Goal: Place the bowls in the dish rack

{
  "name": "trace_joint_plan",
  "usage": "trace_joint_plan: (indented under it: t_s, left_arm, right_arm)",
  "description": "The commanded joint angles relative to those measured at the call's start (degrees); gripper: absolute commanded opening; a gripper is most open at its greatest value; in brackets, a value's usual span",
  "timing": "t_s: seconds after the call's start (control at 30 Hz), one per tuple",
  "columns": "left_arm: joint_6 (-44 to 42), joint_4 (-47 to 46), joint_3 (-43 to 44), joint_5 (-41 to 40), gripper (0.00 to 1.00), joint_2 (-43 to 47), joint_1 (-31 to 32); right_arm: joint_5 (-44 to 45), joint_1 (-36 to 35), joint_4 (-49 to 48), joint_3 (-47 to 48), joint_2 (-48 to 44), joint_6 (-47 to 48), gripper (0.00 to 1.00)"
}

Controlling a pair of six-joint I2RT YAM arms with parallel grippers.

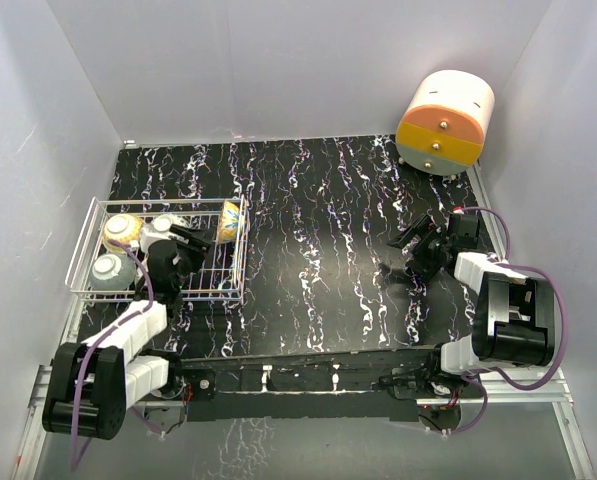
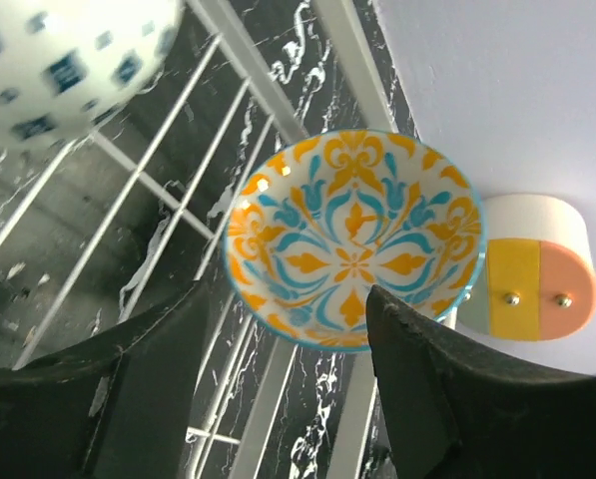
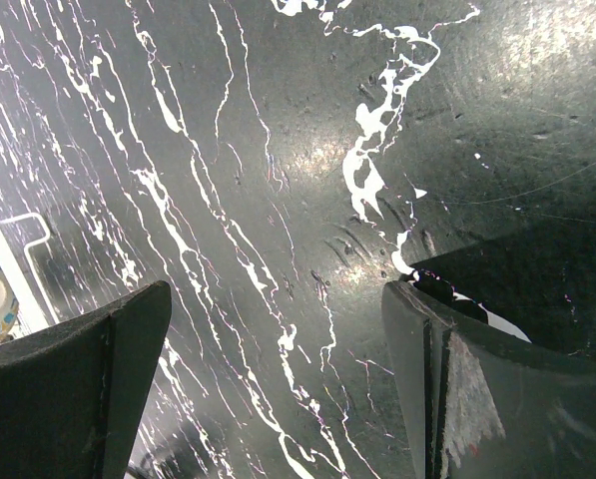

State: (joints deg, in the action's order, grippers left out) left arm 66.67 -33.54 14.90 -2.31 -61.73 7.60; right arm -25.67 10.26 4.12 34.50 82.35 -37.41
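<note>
The white wire dish rack [image 1: 88, 215] stands at the left of the table and holds all the bowls. Inside it are a cream-yellow bowl [image 1: 121, 230], a grey-white bowl [image 1: 109, 271], a blue-white bowl [image 1: 158, 229] and an orange-and-teal flowered bowl [image 1: 230, 220]. The flowered bowl [image 2: 352, 239] stands on edge against the rack's right wall. My left gripper [image 1: 196, 240] is inside the rack just short of it, jaws apart, nothing between them [image 2: 290, 299]. The blue-white bowl [image 2: 58, 60] is beside it. My right gripper [image 1: 396, 255] hovers open over bare table [image 3: 278, 299].
An orange-and-cream round drawer unit [image 1: 445, 122] sits at the back right corner. White walls enclose the black marbled table [image 1: 318, 220] on three sides. The rack's wire bars [image 2: 228, 50] run close past my left fingers [image 2: 148, 389].
</note>
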Motion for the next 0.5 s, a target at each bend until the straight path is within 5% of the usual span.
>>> trace_joint_plan:
  t_s: [0.0,0.27,0.47]
  left_arm:
    - [-12.4,6.8,8.4,2.0,0.63,2.9,-0.4]
    - [-27.6,17.3,18.5,5.9,0.68,5.9,-0.4]
    - [-40.2,27.3,28.3,14.5,0.67,0.1,-0.5]
  right_arm:
    - [2.6,0.1,2.5,-0.8,1.9,1.4,0.91]
    - [2.7,0.0,2.5,-0.7,2.0,1.4,0.90]
    - [2.8,0.0,2.7,-0.4,1.8,1.3,0.91]
